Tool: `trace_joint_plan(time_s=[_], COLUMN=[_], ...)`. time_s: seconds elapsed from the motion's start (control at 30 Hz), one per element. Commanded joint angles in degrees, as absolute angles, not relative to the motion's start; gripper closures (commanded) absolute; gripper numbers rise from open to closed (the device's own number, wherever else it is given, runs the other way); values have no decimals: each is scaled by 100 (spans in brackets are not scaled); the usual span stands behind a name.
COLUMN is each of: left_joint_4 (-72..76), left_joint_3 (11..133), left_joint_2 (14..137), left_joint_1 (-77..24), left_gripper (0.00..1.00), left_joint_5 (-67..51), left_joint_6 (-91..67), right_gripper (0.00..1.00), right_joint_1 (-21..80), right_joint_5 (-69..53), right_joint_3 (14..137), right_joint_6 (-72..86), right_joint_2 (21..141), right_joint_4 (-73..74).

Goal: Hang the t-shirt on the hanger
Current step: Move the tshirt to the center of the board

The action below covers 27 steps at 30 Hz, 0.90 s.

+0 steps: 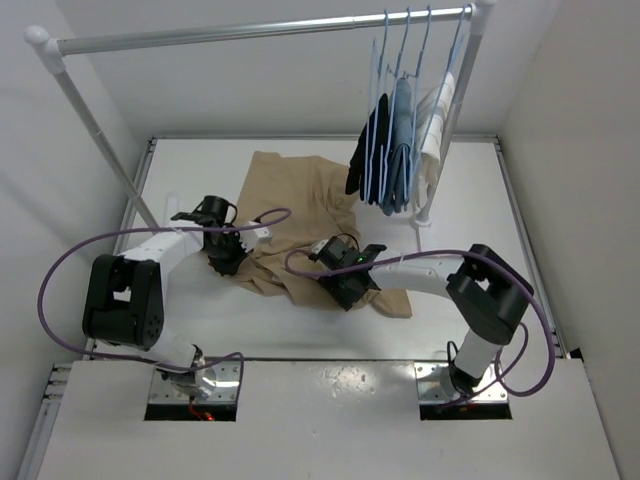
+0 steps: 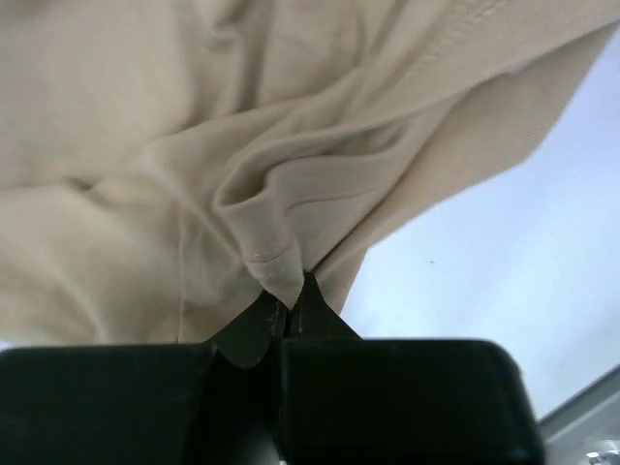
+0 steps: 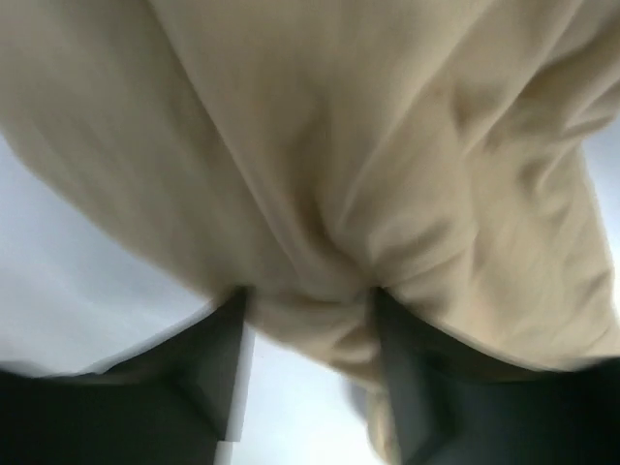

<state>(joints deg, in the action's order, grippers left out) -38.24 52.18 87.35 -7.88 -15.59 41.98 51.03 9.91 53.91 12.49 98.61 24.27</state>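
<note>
The tan t-shirt (image 1: pixel 295 195) lies crumpled on the white table. My left gripper (image 1: pixel 224 256) is at its left edge and is shut on a folded hem of the t-shirt (image 2: pixel 242 126), pinched at the fingertips (image 2: pixel 289 302). My right gripper (image 1: pixel 346 287) is at the shirt's near right edge. Its jaws stand partly apart and are opening, with the t-shirt (image 3: pixel 320 145) loose between them (image 3: pixel 310 300). Several pale-blue wire hangers (image 1: pixel 388 60) hang on the rail at the back right. I cannot tell a bare hanger among them.
A white clothes rail (image 1: pixel 250 30) spans the back on a slanted left post (image 1: pixel 105 150) and a right post (image 1: pixel 455 110). Black (image 1: pixel 372 140), blue (image 1: pixel 402 150) and white (image 1: pixel 437 130) garments hang at its right end. White walls enclose the table on three sides.
</note>
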Motion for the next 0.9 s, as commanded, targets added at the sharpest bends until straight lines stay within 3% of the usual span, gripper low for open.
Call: trace_joint_plan(time_s=[0.0,0.03,0.13,0.57,0.87], left_joint_4=[-3920,-3859,-3806,-3393,-3243], left_joint_3=[5186,5186,5186,4852,4913], left_joint_2=[8587,8587,8456,8156,8314], left_joint_1=[-756,-756,-756,-809,-914], left_gripper=[100,100,100,100,100], left_joint_5=[-1766,-1767,-1828,-1881,-1767], left_joint_6=[4114,4026,3745,3401,3340], right_gripper=[39,27,20,20,20], right_joint_1=[5221,5221,5273,5660,5660], right_joint_5=[828,713,387,-1335,-1837], right_joint_3=[5843,5845,6081,8532,9394], right_joint_6=[817,765,704,211,377], right_joint_2=[9476,9309,8748,8947,8895], right_joint_4=[3015,3015,2813,3683,2444])
